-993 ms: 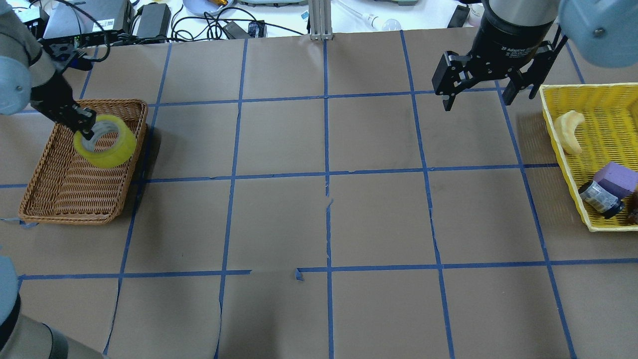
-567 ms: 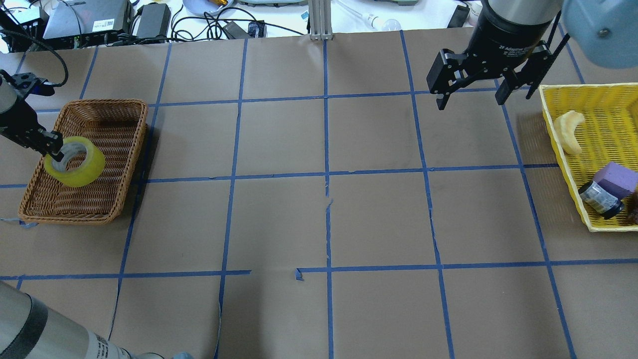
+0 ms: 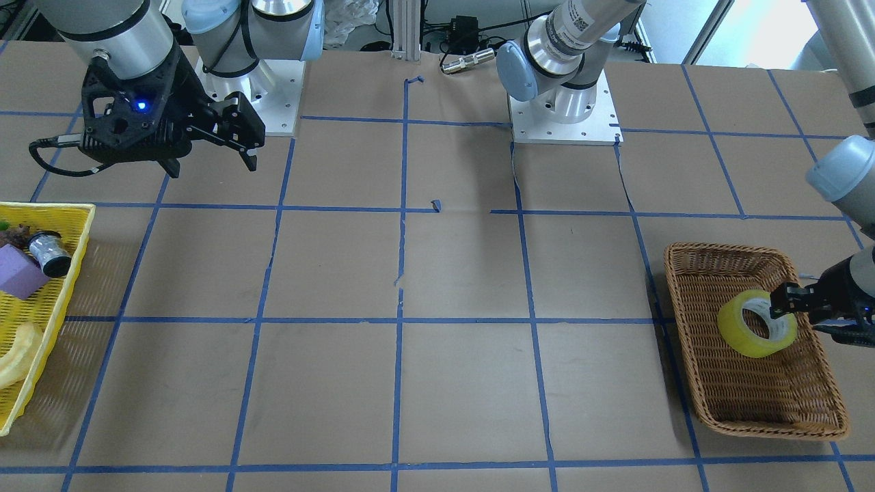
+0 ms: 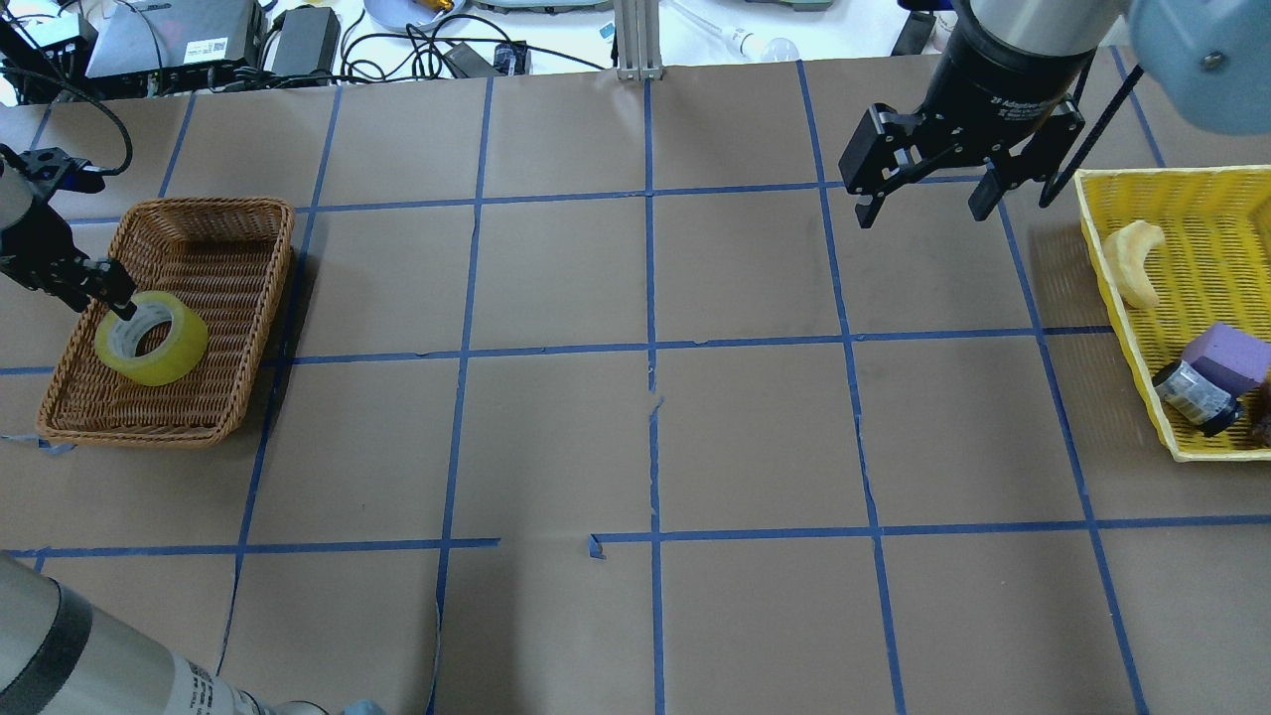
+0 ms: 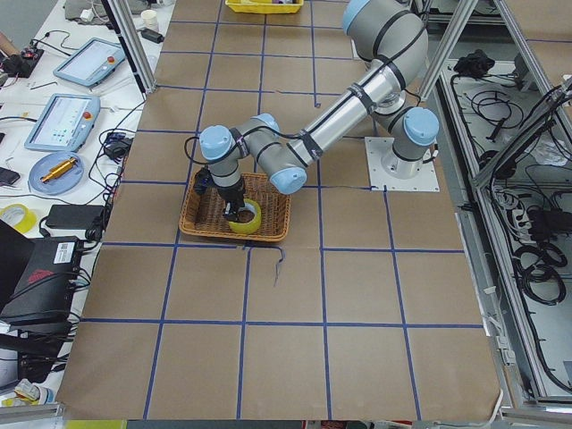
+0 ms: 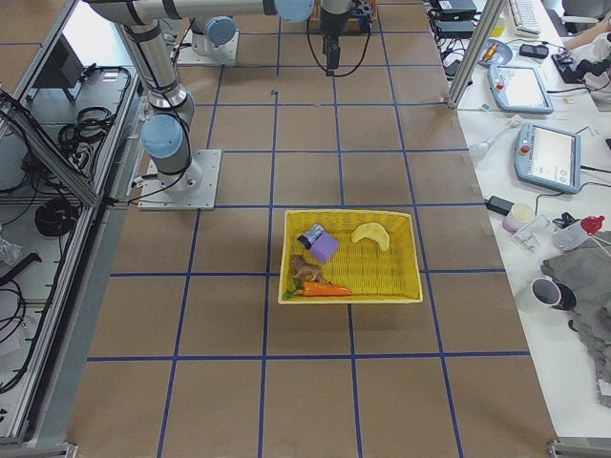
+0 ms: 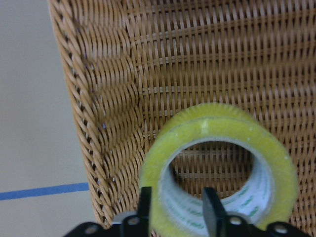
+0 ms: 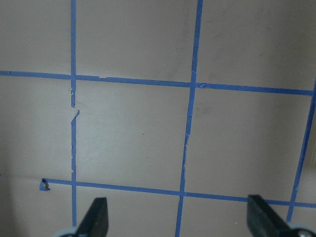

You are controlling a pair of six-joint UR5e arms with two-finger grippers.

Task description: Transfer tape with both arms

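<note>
A brown paper-covered table (image 4: 645, 427) is marked into squares by blue tape lines (image 4: 650, 348). Two baskets sit on it, well apart at opposite ends: one brown wicker basket (image 4: 209, 223) and one yellow basket (image 4: 1172, 179).

The single tape (image 4: 151, 338) is flat inside the wicker basket, near its outer wall. Whether it touches the basket floor cannot be told. The left gripper (image 4: 121, 308) is letting go of the ring's wall, with one finger in the hole and one outside.

The right gripper (image 4: 921, 211) hangs above bare paper near the yellow basket, its two fingers spread wide and holding nothing.

The yellow basket holds five things: a pale curved piece (image 6: 370, 235), a purple block (image 6: 326, 248), a silvery spool (image 6: 311, 236), a carrot (image 6: 327, 289) and a brown lump (image 6: 305, 271).
</note>
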